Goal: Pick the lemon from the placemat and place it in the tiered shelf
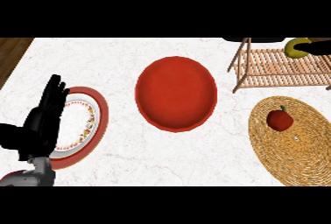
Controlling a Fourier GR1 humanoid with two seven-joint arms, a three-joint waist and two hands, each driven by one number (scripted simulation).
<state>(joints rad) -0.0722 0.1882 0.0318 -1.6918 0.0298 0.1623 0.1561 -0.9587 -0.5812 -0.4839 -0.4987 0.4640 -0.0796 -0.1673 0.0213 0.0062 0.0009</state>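
The left hand (44,114) shows at the lower left of the head view, its grey forearm entering from the lower edge; the fingers (55,89) are straight and point up, holding nothing, and they overlap the left rim of a plate (90,122) with a red border and a patterned white centre. At the lower right of the white marbled counter (129,162) lies a round woven placemat (297,148), and on its upper left part sits a red, apple-like fruit (280,119) with a short stem. At mid-depth, between the plate and the placemat, stands a red bowl (176,92), apart from both. Farther back at the upper right stands the wooden tiered shelf (278,65), with slatted tiers and thin legs. The lemon (296,47) is at the top right edge of the view, above the far right part of the shelf, and is not on the placemat. The right hand (321,47) enters from the right edge and is in contact with the lemon; whether its fingers curl round the fruit cannot be told. The lemon is well apart from the left hand's fingers
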